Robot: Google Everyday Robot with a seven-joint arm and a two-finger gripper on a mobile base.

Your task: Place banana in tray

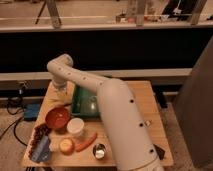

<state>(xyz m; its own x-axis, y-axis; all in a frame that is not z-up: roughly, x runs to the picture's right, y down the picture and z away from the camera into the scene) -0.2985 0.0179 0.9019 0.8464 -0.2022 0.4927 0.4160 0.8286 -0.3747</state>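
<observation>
The green tray (84, 104) lies on the wooden table (145, 107), partly covered by my arm. My gripper (60, 92) hangs at the end of the white arm, low over the table just left of the tray's left rim. A small pale shape (60, 97) shows right under the gripper; it may be the banana, but I cannot tell if it is held or lying on the table.
A red bowl (57, 118) stands in front of the gripper, with a white cup (76, 127) beside it. Nearer the front edge lie an orange-red stick (86, 142), a yellow-orange ball (66, 145), a metal cup (99, 150) and a blue item (40, 150).
</observation>
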